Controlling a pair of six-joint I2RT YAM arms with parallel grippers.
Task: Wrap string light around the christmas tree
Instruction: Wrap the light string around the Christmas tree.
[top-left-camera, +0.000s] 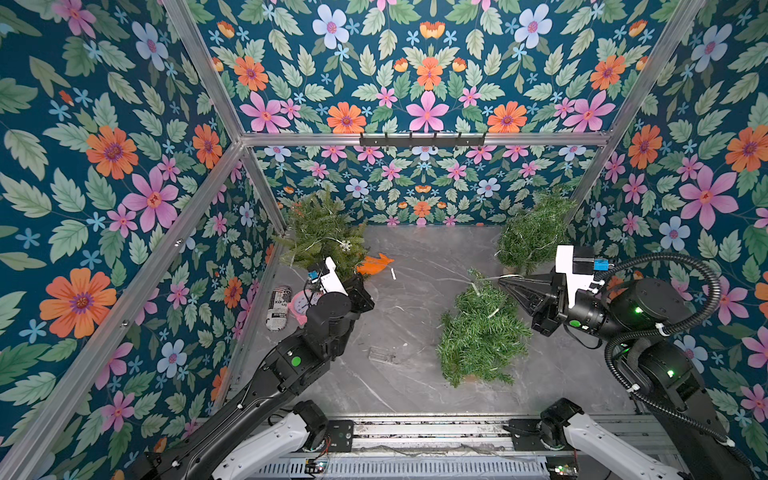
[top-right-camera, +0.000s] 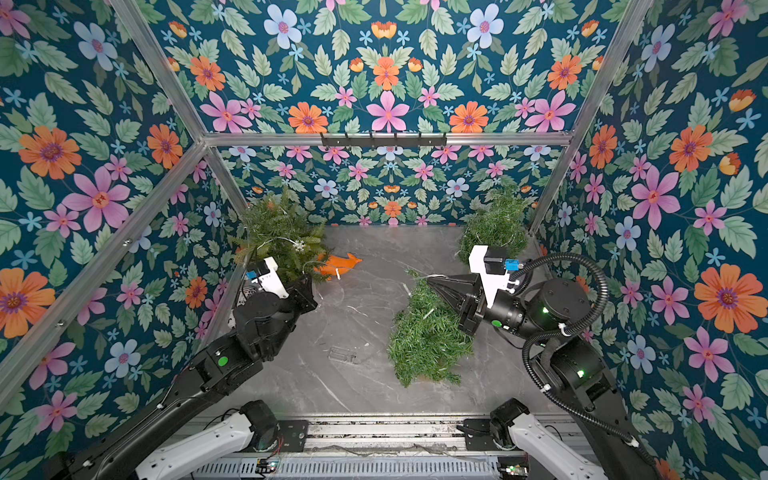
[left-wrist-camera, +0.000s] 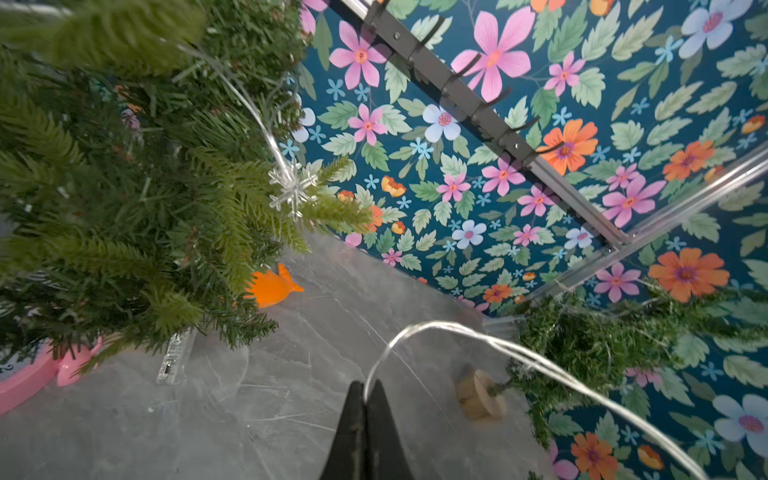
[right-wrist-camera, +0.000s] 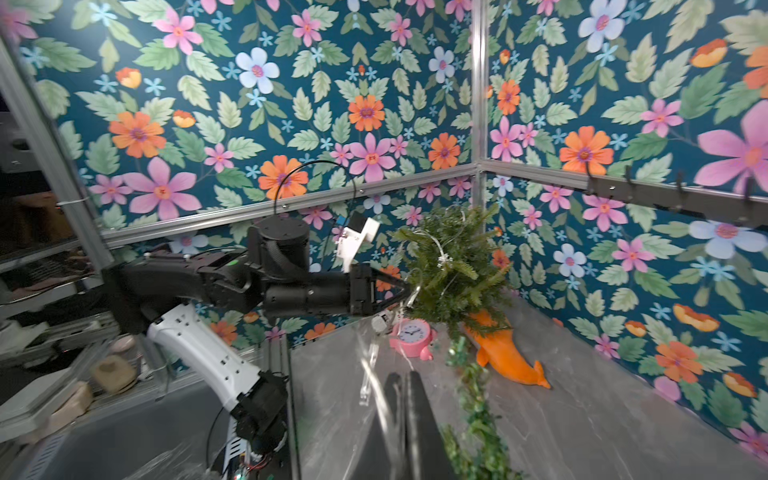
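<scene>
Cylinder (top-left-camera: 277, 309) print illegible; left gripper (left-wrist-camera: 365, 397) pinches string light (left-wrist-camera: 436, 325)

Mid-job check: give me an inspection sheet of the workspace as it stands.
Surface: grey marble-look tabletop.
Job's things: front tree standing upright; back-left tree carrying a snowflake strand; back-right tree; string light.
Clutter: orange fish toy, pink clock, printed can, clear plastic case.
Grippers: left gripper shut on string light; right gripper shut on it at the front tree's tip.
Cables: black conduit looping behind right gripper.
Surroundings: floral walls, aluminium frame, hook rail.
</scene>
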